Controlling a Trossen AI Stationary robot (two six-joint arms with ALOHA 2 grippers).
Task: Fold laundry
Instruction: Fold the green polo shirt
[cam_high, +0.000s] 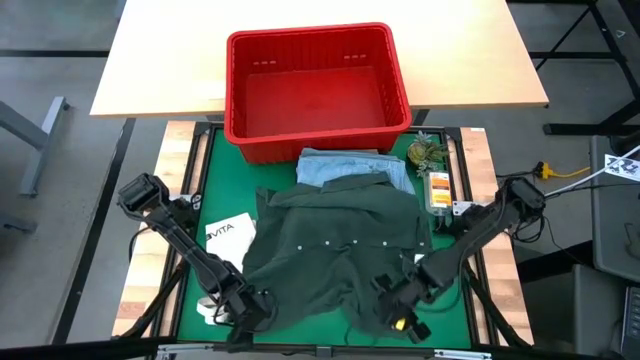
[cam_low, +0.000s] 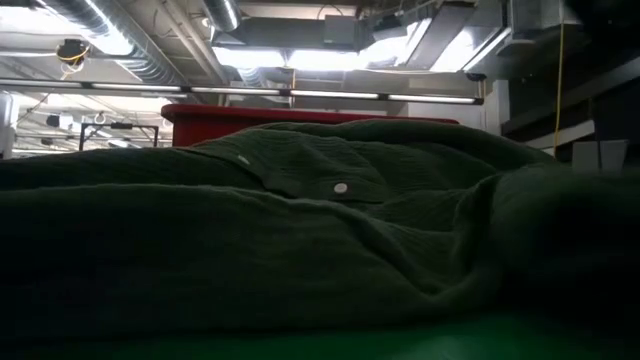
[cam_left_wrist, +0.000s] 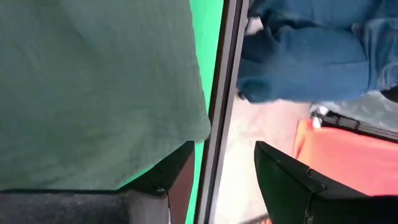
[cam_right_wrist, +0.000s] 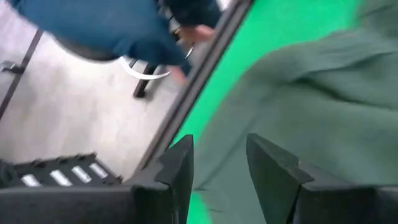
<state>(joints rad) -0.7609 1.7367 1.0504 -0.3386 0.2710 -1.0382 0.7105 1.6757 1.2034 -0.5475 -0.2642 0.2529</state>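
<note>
Dark green shirt (cam_high: 340, 250), light blue garment (cam_high: 345, 166), red basket (cam_high: 315, 125), green mat (cam_high: 225, 170)

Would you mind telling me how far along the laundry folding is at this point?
Early. The dark green shirt lies spread and rumpled on the green mat, unfolded. Both tools, left and right, sit at its near edge. A light blue piece waits; the red basket looks empty.

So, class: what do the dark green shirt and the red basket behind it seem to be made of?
Dark green shirt: soft, matte woven cloth, probably cotton; it rumples and carries small pale buttons. Red basket: rigid moulded plastic, slightly glossy, judging by its ribbed, slotted walls.
</note>
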